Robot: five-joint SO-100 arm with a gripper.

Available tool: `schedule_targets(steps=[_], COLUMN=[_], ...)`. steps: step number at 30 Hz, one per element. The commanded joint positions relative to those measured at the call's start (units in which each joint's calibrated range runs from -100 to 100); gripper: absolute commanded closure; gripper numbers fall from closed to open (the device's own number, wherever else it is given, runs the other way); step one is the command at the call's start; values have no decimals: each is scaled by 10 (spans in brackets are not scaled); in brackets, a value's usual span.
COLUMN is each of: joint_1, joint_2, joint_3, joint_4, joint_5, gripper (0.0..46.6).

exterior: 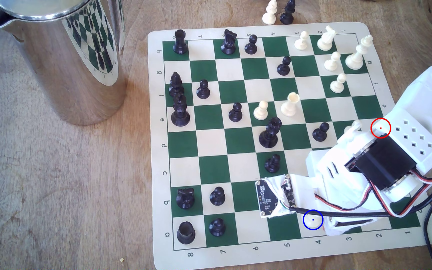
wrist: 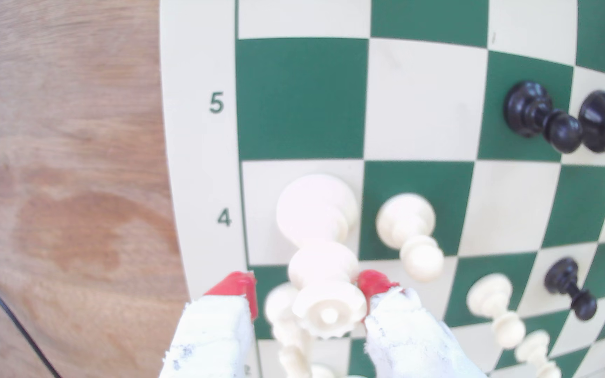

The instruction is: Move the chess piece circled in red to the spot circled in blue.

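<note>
From the wrist view, the queen (wrist: 324,269) stands upright on the cream edge square (wrist: 261,189) right next to the printed 4 (wrist: 224,218) on the mat's border. The gripper (wrist: 304,290) straddles its coronet with the jaws parted. One red-tipped finger (wrist: 237,289) is clearly off the piece, with green board showing in the gap. The other finger (wrist: 373,283) sits right against the collar, though I cannot tell if it is pressing. A cream pawn (wrist: 408,225) occupies the green square one step further in from the 4.

The exterior view gives none of that. There the white arm (exterior: 352,166) and its cables lie over that corner, and the blue ring (exterior: 313,220) marks the cream square just above the 4 (exterior: 318,242). The red ring (exterior: 380,128) falls on the arm's housing, well away from the 4.

The green-and-cream mat (exterior: 157,155) lies on a worn wooden table (exterior: 54,181). A polished steel jug (exterior: 67,59) far across from the 4 reflects the board.
</note>
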Motion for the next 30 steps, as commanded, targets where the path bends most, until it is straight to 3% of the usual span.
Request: schedule_targets(steps=[1,8,11,17,30], joint_1=[10,26,45,80,173], joint_2=[-20,-43,-104,-227,-585], joint_3=[-44,-40,52,124,572], joint_4=[23,85,82,80,-77], joint_5=[1,19,29,39,51], gripper=[304,284,277,264,260])
